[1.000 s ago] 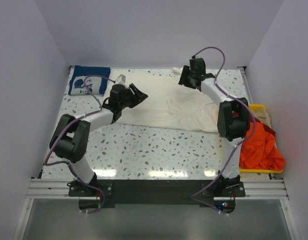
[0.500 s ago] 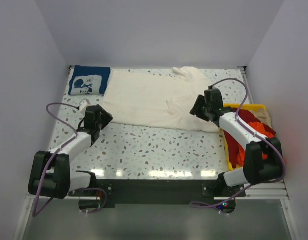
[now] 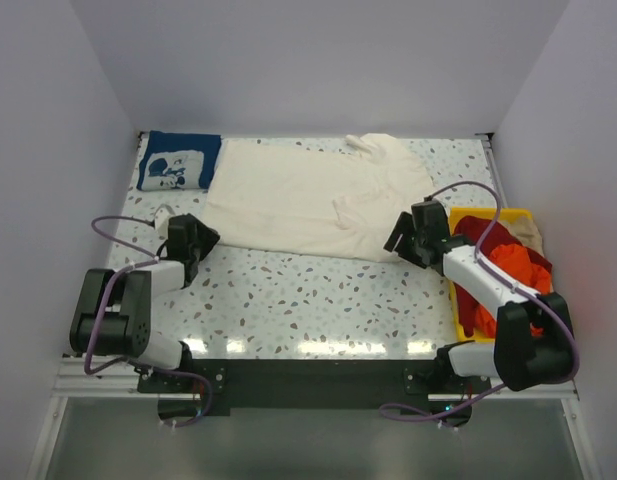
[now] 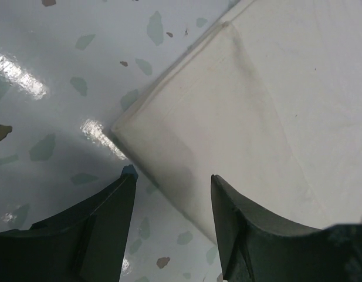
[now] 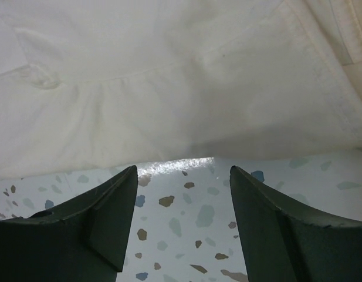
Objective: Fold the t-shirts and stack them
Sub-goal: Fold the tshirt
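as the cream t-shirt lies spread out, both hands hover open at its near edge

where it covers the far middle of the surface (image 3: 318,300), the cream t-shirt (image 3: 308,200) lies mostly flat, one straight edge toward the left and a sleeve bunched up at the far side. just beside that left edge, in the far left corner, the navy t-shirt (image 3: 176,162) lies folded with its white print facing up. well to the right, the orange-red t-shirt (image 3: 508,270) is heaped in the yellow bin (image 3: 515,212), and the beige t-shirt (image 3: 530,232) shows at the bin's far end (only a small part of it can be seen).

the left hand (image 3: 203,238) is low at the cream shirt's near left corner. seen from its wrist, its fingers (image 4: 104,235) are spread, with the squared corner of the cloth lying flat just ahead of the gap and nothing pinched. the right hand (image 3: 396,236) is at the shirt's near right edge, close to the bin. from its wrist, its fingers (image 5: 104,217) also stand wide apart, bare speckled surface between them and the shirt's edge, with a seam running across it, just beyond the tips. neither hand grips any cloth.
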Tool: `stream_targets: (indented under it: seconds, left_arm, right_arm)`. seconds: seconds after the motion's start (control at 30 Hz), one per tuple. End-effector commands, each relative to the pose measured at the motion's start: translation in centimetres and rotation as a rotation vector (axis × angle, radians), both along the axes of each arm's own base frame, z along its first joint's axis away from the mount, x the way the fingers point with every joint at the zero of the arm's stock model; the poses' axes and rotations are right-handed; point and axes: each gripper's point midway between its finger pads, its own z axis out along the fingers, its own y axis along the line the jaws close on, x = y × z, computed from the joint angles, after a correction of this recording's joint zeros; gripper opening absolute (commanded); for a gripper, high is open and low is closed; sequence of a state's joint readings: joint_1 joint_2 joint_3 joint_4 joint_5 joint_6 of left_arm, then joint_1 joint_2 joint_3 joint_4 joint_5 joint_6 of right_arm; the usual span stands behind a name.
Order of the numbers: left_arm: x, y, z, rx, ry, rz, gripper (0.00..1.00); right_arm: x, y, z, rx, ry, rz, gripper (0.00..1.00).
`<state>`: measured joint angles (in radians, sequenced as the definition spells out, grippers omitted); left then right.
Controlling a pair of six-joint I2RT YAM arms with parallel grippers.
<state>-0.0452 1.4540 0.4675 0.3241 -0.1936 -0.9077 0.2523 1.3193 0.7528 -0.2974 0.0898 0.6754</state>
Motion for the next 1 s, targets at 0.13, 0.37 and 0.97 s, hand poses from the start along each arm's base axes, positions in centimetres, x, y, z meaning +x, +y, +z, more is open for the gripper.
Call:
stream_targets:
  seconds: [0.13,0.37,0.97]
  left_arm:
    - [1.3,0.3,-2.0,-0.032,0.029,0.027,0.55]
    - [1.6,0.7,-2.9,-0.012,0.060,0.033,0.41]
    - [3.0,2.2,-0.8,0.056,0.046,0.036,0.00]
  right_arm:
    - [-1.1,-2.3,-0.1,-0.050,-0.015,-0.128,0.72]
    - [-1.4,-4.4,-1.2,-0.021,0.006,-0.241,0.78]
    - [2.5,-6.6,-3.8,-0.094,0.059,-0.338,0.27]
